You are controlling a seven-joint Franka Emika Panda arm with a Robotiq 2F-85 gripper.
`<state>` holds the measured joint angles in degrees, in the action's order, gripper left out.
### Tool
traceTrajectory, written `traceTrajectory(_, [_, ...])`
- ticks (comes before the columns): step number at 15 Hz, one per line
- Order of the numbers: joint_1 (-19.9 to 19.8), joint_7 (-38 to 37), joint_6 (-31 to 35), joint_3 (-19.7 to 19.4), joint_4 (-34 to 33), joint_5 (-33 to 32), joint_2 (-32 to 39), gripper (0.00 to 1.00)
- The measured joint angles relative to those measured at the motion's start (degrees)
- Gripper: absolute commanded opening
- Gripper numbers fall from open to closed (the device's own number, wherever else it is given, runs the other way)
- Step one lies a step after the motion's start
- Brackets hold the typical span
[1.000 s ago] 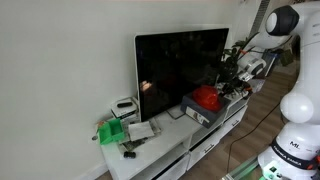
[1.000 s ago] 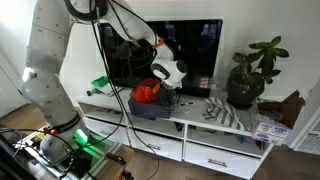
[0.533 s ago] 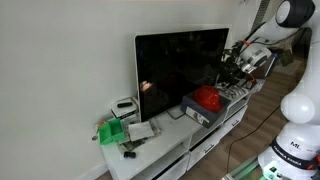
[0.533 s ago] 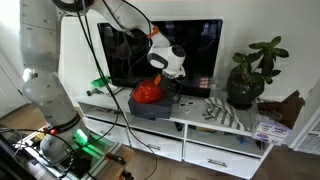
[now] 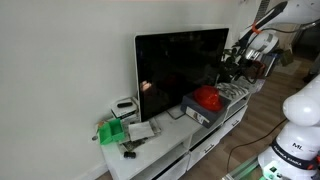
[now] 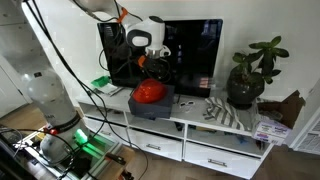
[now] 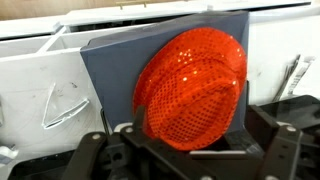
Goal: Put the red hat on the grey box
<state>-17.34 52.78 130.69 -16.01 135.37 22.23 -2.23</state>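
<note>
- My fingers (image 7: 88,158) are spread wide and pinch nothing; in the wrist view they frame the bottom of the picture, one prong on each side, with open air between them.
- Straight beyond them sits the red hat (image 7: 190,85), crown up, resting on the grey box (image 7: 108,70) towards its right part.
- I judge the placing done and the step in hand to be the pull-away. To do it well I would keep the fingers spread and go straight up and back, so that nothing brushes the soft crown and drags the hat off.
- The television (image 5: 180,65) stands just behind the box, so I would give the screen room as the arm (image 5: 262,40) swings clear.
- The wrist view alone shows how the hat lies on the lid: grey surface is bare to its left, while its near rim comes to the box's near edge or a little over. I cannot tell which.
- Both exterior views show what the wrist view cannot: the fingers hang well above the hat, apart from it, in front of the screen.
- An exterior view also gives the rest of the counter (image 6: 192,121), with a potted plant (image 6: 248,70) far to the right and a green object (image 6: 100,83) to the left.
</note>
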Motion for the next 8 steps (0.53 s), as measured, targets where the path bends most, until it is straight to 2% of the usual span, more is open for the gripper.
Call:
traceTrajectory(4, [1.4, -6.5, -1.6, 1.2, 6.2, -11.0, -12.6, 1.0])
traceTrajectory(6, [2.5, -6.5, -4.7, 1.0, 7.5, -11.9, -16.7, 1.0])
traceTrajectory(8, [2.8, -6.6, -4.5, 0.6, 7.5, -11.9, -16.8, 1.0])
